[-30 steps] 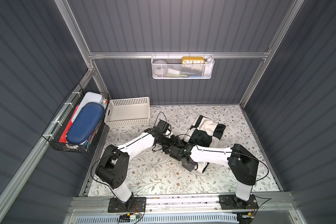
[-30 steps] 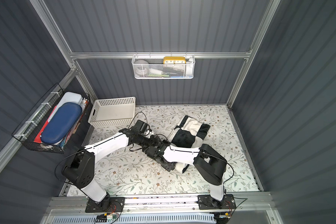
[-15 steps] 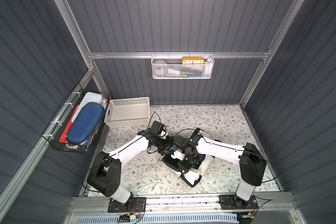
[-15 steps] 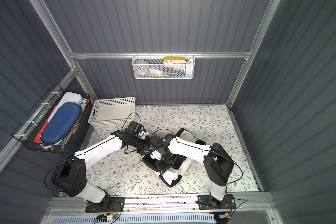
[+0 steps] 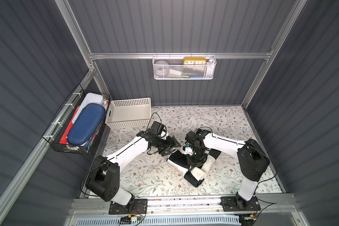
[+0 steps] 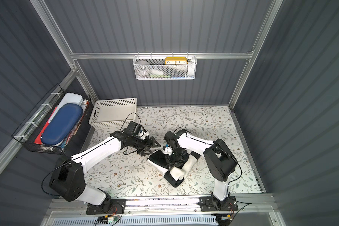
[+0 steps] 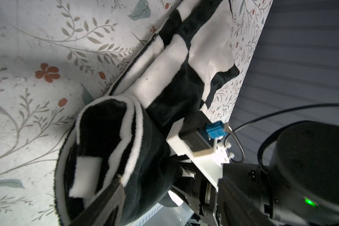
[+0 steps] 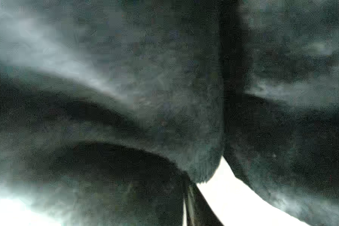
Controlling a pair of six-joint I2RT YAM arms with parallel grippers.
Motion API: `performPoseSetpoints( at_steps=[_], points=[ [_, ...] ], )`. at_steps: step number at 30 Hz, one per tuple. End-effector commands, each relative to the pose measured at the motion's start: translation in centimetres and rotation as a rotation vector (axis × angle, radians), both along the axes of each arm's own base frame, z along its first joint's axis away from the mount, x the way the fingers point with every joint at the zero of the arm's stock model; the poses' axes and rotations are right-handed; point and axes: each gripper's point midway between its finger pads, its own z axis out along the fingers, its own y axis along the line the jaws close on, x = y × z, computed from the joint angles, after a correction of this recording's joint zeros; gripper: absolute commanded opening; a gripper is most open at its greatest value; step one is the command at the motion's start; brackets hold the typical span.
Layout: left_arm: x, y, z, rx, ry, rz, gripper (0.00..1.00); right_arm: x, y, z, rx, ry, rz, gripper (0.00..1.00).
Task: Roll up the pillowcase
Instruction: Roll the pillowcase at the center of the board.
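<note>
Though bunched, pillowcase (image 5: 199,172) long axis diagonal

A lab robot cell: grey ribbed walls (image 5: 184,25) on aluminium framing (image 5: 125,55), two arms (image 5: 129,149) bolted to a front rail (image 5: 184,202), a mesh wall basket (image 5: 184,73) hung well beyond the fingers (image 5: 174,144) of the left gripper (image 5: 173,149).

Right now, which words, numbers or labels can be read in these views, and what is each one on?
"10 11 12 1 2": dial numerals on the yellow clock in the white mesh wall basket, seen in both top views.
Print on the coloured packs in the black wire basket: too small to read.
No other text is readable.
</note>
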Motion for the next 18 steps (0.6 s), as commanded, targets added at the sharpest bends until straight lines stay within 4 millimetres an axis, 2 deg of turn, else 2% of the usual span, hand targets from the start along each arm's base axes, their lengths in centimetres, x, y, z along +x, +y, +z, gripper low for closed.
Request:
performPoseSetpoints(
  at_steps=[1,4,8,11,13,18],
  points=[
    [0.2,0.0,1.8,0.005,-0.036,-0.012,0.79,1.2,-1.8,-0.4,-0.055,-0.037,-0.057,0.39],
    [0.7,0.3,2.8,0.030,-0.055,0.010,0.79,2.2,-2.4,0.3,-0.045,-0.073,-0.100,0.43],
    [0.8,0.9,2.2,0.063,-0.083,0.009,0.79,3.5,-3.6,1.1,-0.076,-0.146,-0.110,0.46],
    [0.0,0.3,1.9,0.033,-0.072,-0.010,0.79,4.4,-4.4,1.3,-0.110,-0.176,-0.125,0.48],
    [-0.3,-0.2,2.2,0.032,-0.083,-0.022,0.79,5.2,-6.0,0.9,-0.197,-0.221,-0.123,0.48],
    [-1.0,-0.7,2.6,0.045,-0.088,-0.038,0.78,6.8,-8.6,0.7,-0.322,-0.292,-0.146,0.49]
  ],
)
